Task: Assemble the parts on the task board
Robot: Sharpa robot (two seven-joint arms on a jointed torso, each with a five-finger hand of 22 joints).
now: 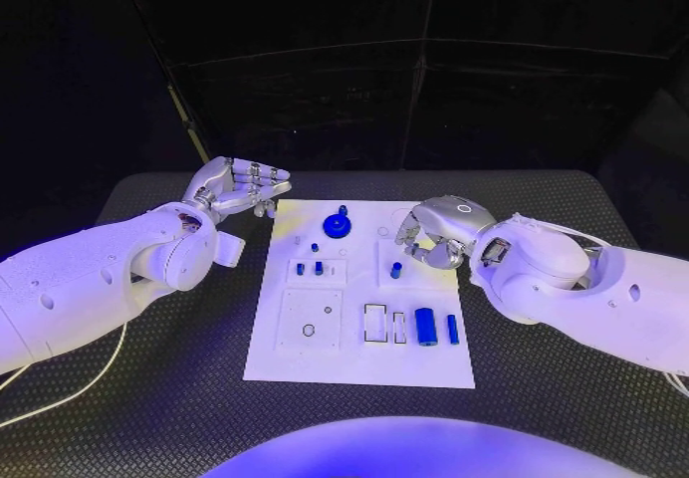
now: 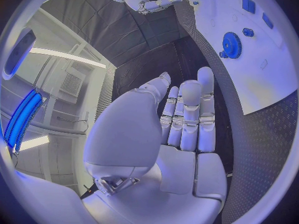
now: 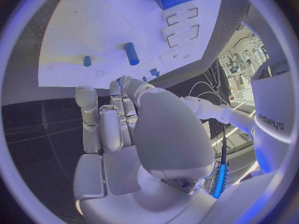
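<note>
White flat task board [image 1: 359, 354] lies on the black surface [image 1: 172, 408]; left hand [image 1: 237, 187] at ten o'clock holds nothing, fingers apart, right hand [image 1: 435, 231] at two o'clock curls on nothing.

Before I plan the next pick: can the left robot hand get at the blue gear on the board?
Probably yes. The left robot hand holds nothing and hovers just off the board's far left corner, with nothing between it and the blue gear.
</note>
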